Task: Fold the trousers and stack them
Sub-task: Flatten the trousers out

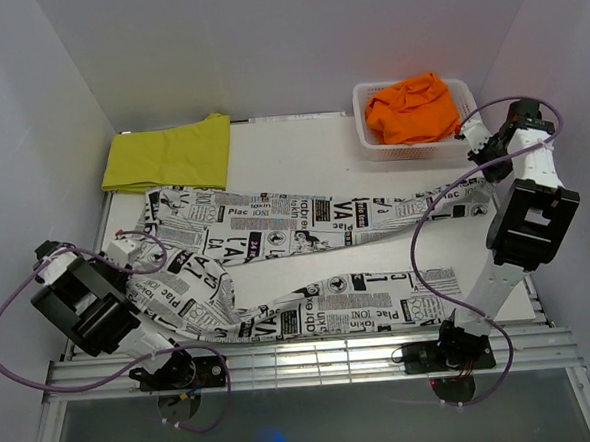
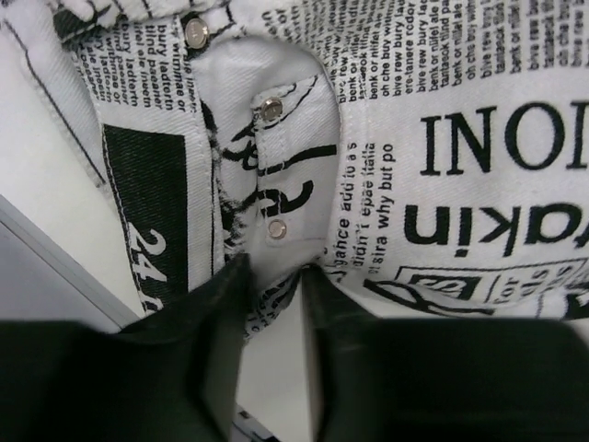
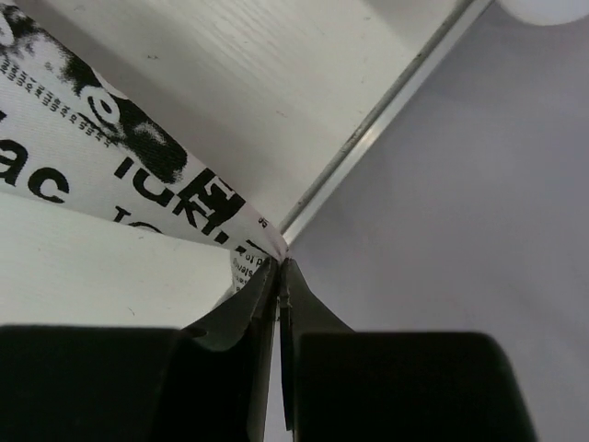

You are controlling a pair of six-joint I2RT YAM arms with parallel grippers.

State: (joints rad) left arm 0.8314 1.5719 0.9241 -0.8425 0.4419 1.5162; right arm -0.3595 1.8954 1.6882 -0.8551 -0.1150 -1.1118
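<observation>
While the soft white cloth trousers with black newspaper print (image 1: pixel 276 232) lay spread in front of the white plastic lattice basket (image 1: pixel 411 151), the left gripper (image 2: pixel 271 276) was letting go of their studded waistband well left of it. The right gripper (image 3: pixel 279 267) pinched a leg hem just before it. Plain orange cloth trousers (image 1: pixel 408 109) sat heaped inside, and folded plain yellow cloth trousers (image 1: pixel 171 156) lay well left.
</observation>
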